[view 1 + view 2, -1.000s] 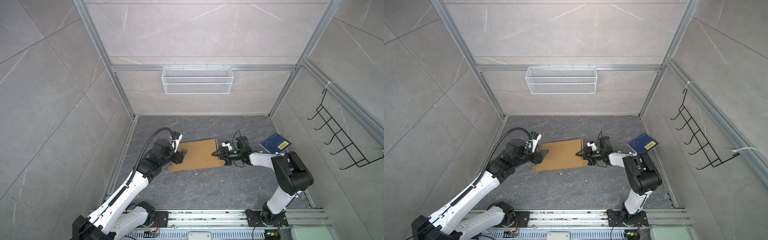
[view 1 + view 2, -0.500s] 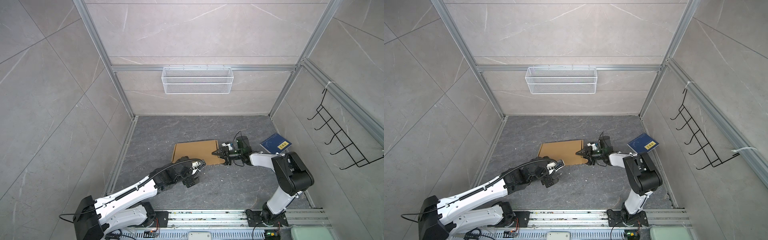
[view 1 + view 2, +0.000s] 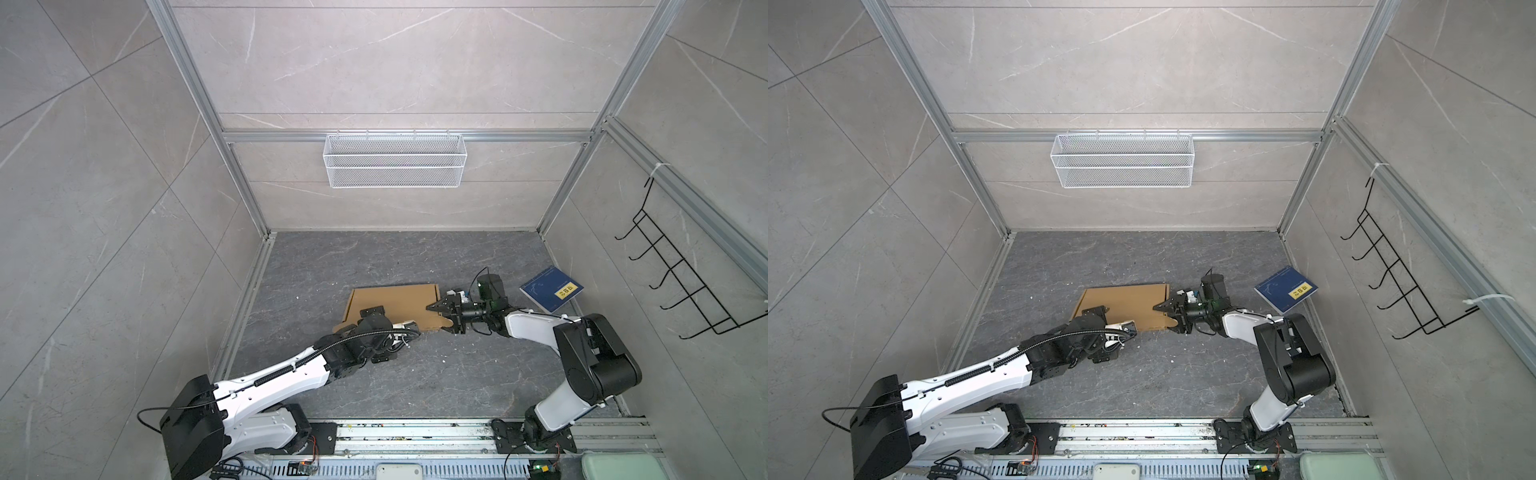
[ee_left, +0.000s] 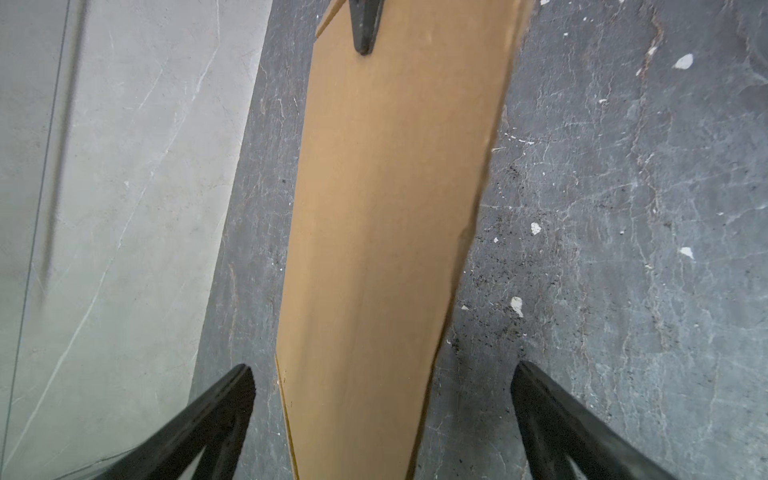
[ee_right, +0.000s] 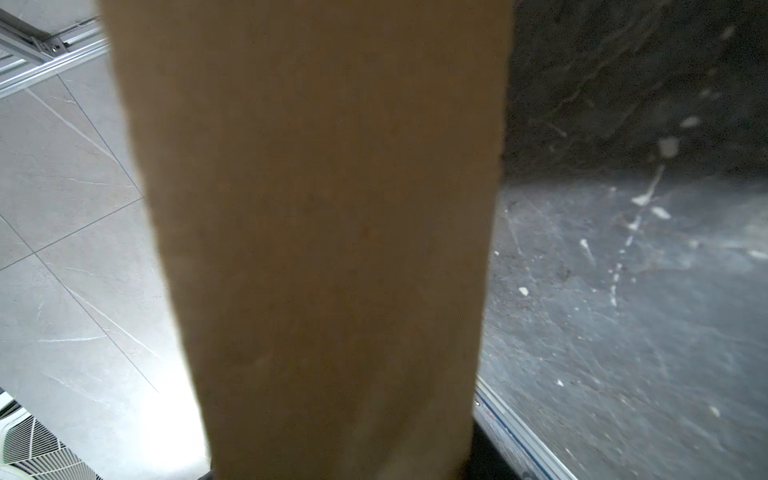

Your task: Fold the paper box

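grey floor (image 3: 374,257) | right gripper (image 3: 439,319) clamped on paper box (image 3: 399,303) | left gripper (image 4: 382,368) spread astride it | book (image 3: 550,289) nearby

Dark blue book (image 3: 551,289) with a yellow label lies flat on the dark grey veined floor (image 3: 374,257), near the right wall; shows in both top views. White wire mesh basket (image 3: 395,160) hangs on a metal rail (image 3: 395,136) across the back wall. Black wire hook rack (image 3: 688,286) is on the right wall, hooks curling outward. Small white specks (image 4: 516,305) are scattered over the floor, sharp in the left wrist view, blurred in the right wrist view. Walls are pale grey marble-look tiles (image 3: 104,187) between aluminium posts (image 3: 208,116). Pale green thing (image 3: 615,467) sits at the near right corner, cut off by the picture edge, can't tell what it is.
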